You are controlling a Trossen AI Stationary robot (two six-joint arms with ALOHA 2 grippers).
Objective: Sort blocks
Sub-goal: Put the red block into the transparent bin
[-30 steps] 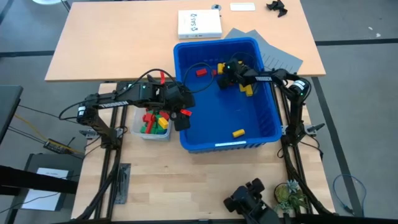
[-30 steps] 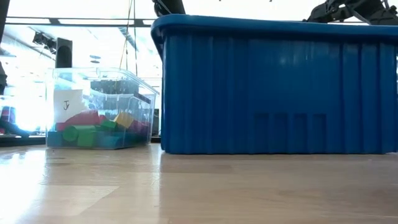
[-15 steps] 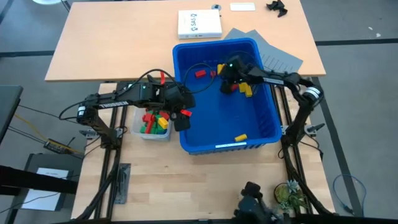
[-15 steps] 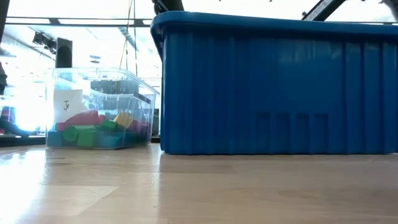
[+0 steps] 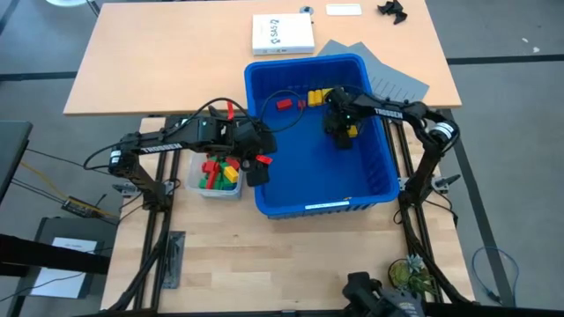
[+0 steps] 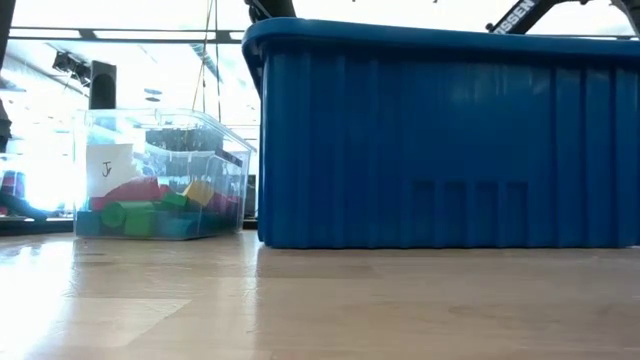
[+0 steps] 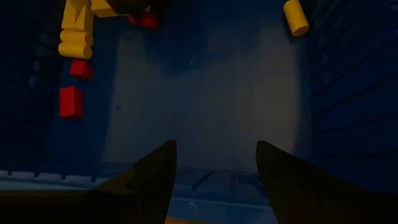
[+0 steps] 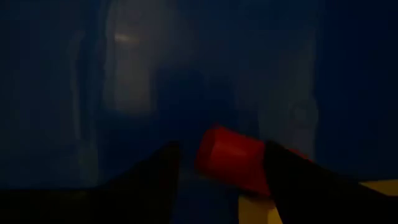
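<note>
Several blocks lie on the floor of the large blue bin [image 5: 264, 198]: a red one [image 5: 285, 103], yellow ones [image 5: 317, 93] at the far wall and a yellow one [image 5: 353, 131]. My right gripper [image 5: 339, 137] is low inside the bin, open. In the right wrist view a red block [image 8: 231, 158] lies between its fingers [image 8: 222, 150]; I cannot tell whether they touch it. My left gripper [image 5: 257, 169] is open and empty over the bin's left wall [image 7: 216, 146]. More blocks fill the small clear tub [image 5: 218, 174].
The clear tub [image 6: 160, 190] stands on the table just left of the bin [image 6: 450, 140]. A white box [image 5: 282, 34] and grey sheets [image 5: 388, 79] lie beyond the bin's far wall. A yellow block [image 7: 296, 17] lies apart on the bin floor.
My right gripper has gone from the bin's far wall toward the table's near edge and a little to the right, and has come a little higher inside the bin. My left arm has kept still.
</note>
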